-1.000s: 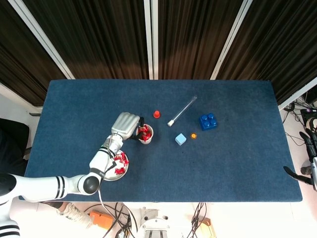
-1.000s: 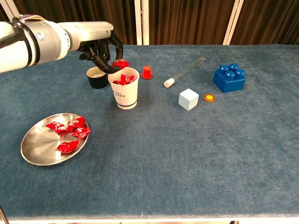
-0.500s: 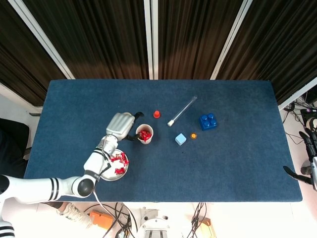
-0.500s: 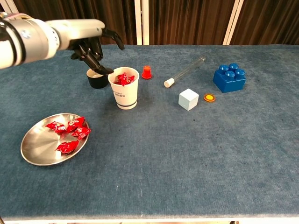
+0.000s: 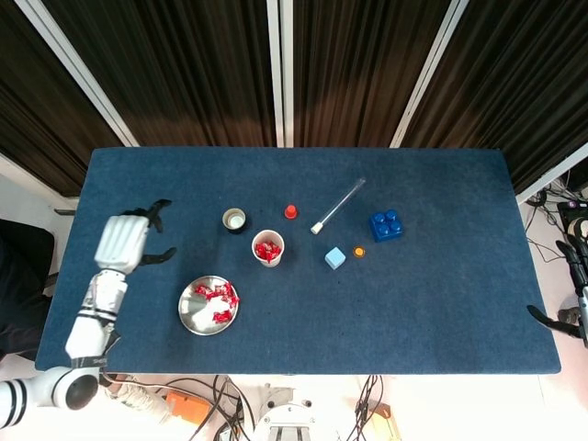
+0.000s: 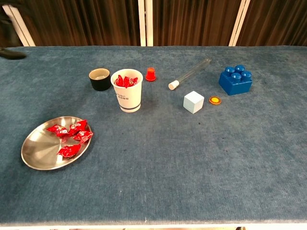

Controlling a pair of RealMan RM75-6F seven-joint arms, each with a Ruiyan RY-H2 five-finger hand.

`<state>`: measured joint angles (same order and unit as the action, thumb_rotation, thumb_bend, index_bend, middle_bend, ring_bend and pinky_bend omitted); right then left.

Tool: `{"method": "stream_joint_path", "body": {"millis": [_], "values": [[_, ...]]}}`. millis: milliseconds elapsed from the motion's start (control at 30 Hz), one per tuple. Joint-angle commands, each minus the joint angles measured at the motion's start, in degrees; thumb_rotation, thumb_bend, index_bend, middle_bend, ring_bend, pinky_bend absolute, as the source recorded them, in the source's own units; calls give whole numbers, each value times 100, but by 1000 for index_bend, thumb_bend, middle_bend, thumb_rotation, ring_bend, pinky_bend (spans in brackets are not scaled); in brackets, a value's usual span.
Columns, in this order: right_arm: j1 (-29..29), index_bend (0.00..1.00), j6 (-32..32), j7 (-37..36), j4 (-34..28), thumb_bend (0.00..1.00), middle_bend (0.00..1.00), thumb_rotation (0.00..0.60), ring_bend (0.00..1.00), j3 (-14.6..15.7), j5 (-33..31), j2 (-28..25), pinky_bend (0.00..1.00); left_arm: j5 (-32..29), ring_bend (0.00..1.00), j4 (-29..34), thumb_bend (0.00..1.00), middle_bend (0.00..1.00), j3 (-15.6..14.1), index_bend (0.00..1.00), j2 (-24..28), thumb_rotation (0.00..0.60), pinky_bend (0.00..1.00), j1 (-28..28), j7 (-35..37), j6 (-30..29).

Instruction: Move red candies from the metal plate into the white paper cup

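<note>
From the head camera, your left hand hangs over the blue surface at about nine o'clock, well apart from everything, its fingers spread and holding nothing. The metal plate lies toward seven o'clock of the white paper cup, with several red candies gathered on its right half; the cup shows more red candy inside. A small dark cup stands just at ten o'clock of the paper cup, and a red cap at about one o'clock of it. Further toward three o'clock you have a clear tube lying slantwise, a pale blue cube, an orange disc and a blue brick. Your right hand shows only at the frame's right edge, off the surface, and you cannot tell how its fingers are set. From the chest camera, the plate sits at eight o'clock with four candies on its right side, the paper cup upright at eleven o'clock, filled with red wrappers near its rim, and the dark cup just beside it; a dark sliver at the upper left edge may be your left hand, too little to judge.
</note>
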<state>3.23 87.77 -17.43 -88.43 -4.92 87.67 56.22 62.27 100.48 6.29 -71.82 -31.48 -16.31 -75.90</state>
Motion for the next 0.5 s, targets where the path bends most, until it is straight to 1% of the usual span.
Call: {"method": "stream_joint_path", "body": {"millis": [33,167,233,333,500], "values": [[36,0,-62,-42,34,277,28,600,0,5,5,-26,0,417,133,-259,108,278,-487,193,317,600,94,719,155,-716],[67,0,-113,-47,27,277,28,600,0,54,92,-28,0,810,66,-457,108,210,-834,193,461,600,8,1311,582,-1152],[62,0,-78,-5,0,278,28,600,0,74,147,-7,0,1021,47,-569,108,189,-984,193,499,600,1,1609,806,-1393],[29,0,18,90,-57,278,28,600,0,95,209,51,0,1287,44,-719,108,188,-1152,194,484,600,0,1996,1039,-1725],[-54,0,150,353,-155,276,28,600,0,142,249,156,0,1713,44,-821,107,175,-1297,194,429,600,0,2492,1365,-2214]]}}
